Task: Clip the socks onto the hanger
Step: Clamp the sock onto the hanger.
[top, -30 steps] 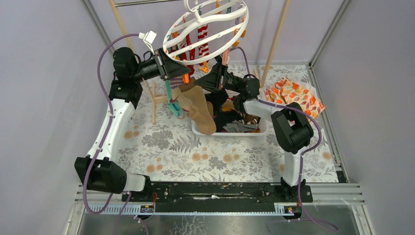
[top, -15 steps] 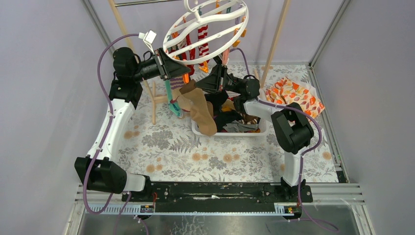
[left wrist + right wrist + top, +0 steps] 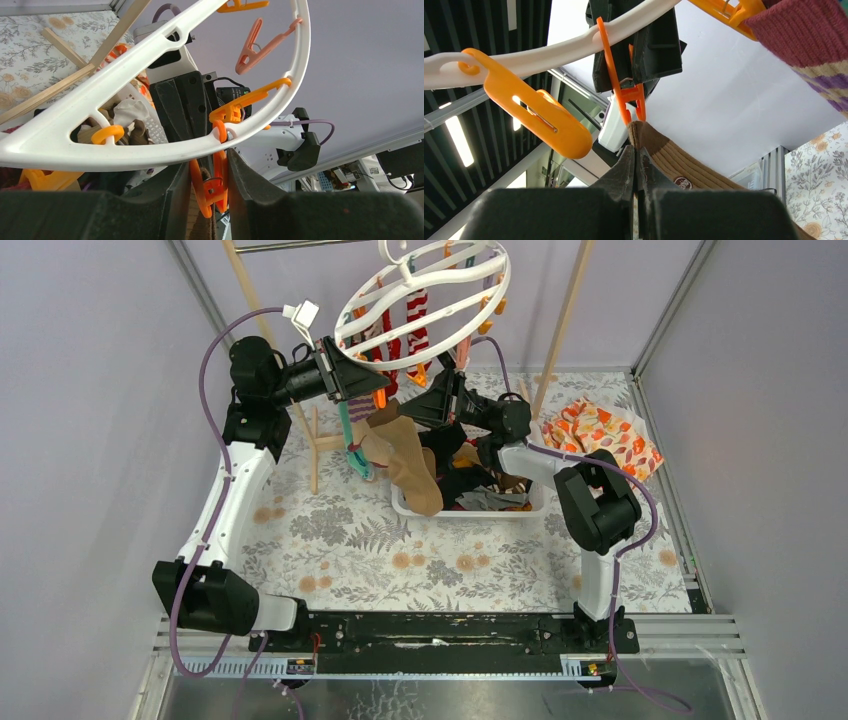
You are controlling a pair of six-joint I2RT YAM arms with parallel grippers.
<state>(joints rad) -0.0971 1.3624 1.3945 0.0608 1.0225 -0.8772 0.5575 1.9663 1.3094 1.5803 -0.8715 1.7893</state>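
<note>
The white ring hanger (image 3: 425, 290) hangs at the back with red-and-white striped socks (image 3: 415, 325) clipped on it. My left gripper (image 3: 372, 390) is shut on an orange clip (image 3: 216, 182) under the ring (image 3: 125, 150), one finger on each side. My right gripper (image 3: 412, 410) is shut on the cuff of a tan sock (image 3: 405, 465) and holds it up to that clip (image 3: 626, 95). In the right wrist view the brown cuff (image 3: 669, 155) touches the clip's mouth. In the left wrist view the cuff (image 3: 202, 220) shows just below the clip's tips.
A white basket (image 3: 470, 510) with several dark socks stands under the right arm. A teal sock (image 3: 350, 445) hangs beside the tan one. A maroon striped sock (image 3: 809, 40) hangs from another clip. An orange-and-white cloth (image 3: 600, 435) lies at the right. Wooden poles (image 3: 565, 320) flank the hanger.
The right gripper still holds the tan sock's cuff by the clip. The hanger has shifted a little. The left gripper stays on the clip.
</note>
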